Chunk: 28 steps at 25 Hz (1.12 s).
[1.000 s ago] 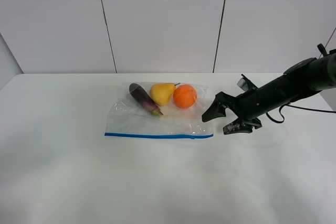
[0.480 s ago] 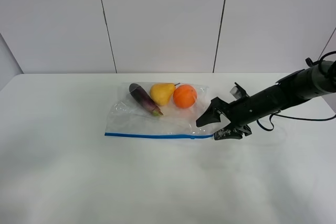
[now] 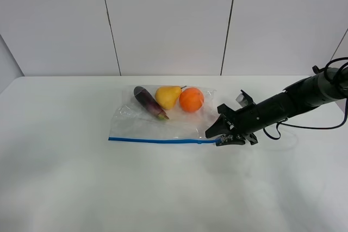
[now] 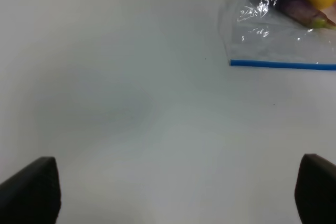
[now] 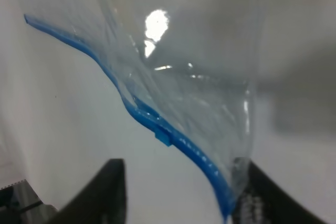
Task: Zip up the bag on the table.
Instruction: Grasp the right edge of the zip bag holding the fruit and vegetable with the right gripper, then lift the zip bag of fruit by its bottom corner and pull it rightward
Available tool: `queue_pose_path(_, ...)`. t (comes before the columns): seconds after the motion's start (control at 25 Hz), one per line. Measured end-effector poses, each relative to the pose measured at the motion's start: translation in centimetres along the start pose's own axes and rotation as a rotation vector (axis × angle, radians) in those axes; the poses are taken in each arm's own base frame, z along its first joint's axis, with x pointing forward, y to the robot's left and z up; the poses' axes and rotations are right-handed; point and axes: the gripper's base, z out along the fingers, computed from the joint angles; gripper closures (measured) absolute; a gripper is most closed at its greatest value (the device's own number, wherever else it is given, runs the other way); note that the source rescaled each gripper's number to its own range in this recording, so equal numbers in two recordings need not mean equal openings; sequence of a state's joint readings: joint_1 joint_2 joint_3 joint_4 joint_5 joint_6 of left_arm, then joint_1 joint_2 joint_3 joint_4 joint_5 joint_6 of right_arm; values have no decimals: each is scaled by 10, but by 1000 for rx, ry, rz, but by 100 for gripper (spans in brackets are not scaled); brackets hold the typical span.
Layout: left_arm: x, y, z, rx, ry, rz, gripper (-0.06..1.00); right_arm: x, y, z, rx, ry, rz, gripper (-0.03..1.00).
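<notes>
Right gripper (image 3: 222, 136), jaws spread, straddles the blue zip strip (image 3: 163, 140) at the 4 o'clock corner of the bag (image 3: 179, 120), which lies flat at the centre of the desk (image 3: 81, 183). Left gripper (image 4: 173, 188) is likewise spread.

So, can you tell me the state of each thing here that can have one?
bag, lying flat on the table.
blue zip strip, wavy at one end; cannot tell whether it is sealed.
right gripper, open, with the strip's end between its fingers.
left gripper, open, empty, apart from the bag.
eggplant, inside the bag.
pear, inside the bag.
orange, inside the bag.
</notes>
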State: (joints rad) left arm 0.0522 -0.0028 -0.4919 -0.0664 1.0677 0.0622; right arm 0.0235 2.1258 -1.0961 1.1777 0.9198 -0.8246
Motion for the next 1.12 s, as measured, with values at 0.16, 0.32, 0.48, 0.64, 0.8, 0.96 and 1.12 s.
queue_pose_path(0.16, 0, 0, 0, 0, 0, 0, -6, 0, 0, 0, 0, 0, -1, 64)
queue_pose_path(0.32, 0, 0, 0, 0, 0, 0, -6, 0, 0, 0, 0, 0, -3, 73)
queue_pose_path(0.48, 0, 0, 0, 0, 0, 0, -6, 0, 0, 0, 0, 0, -3, 88)
queue_pose_path(0.64, 0, 0, 0, 0, 0, 0, -6, 0, 0, 0, 0, 0, -4, 96)
queue_pose_path(0.8, 0, 0, 0, 0, 0, 0, -6, 0, 0, 0, 0, 0, -8, 97)
queue_pose_path(0.96, 0, 0, 0, 0, 0, 0, -6, 0, 1, 0, -7, 6, -13, 97)
queue_pose_path(1.12, 0, 0, 0, 0, 0, 0, -6, -4, 11, -4, -65, 31, -40, 97)
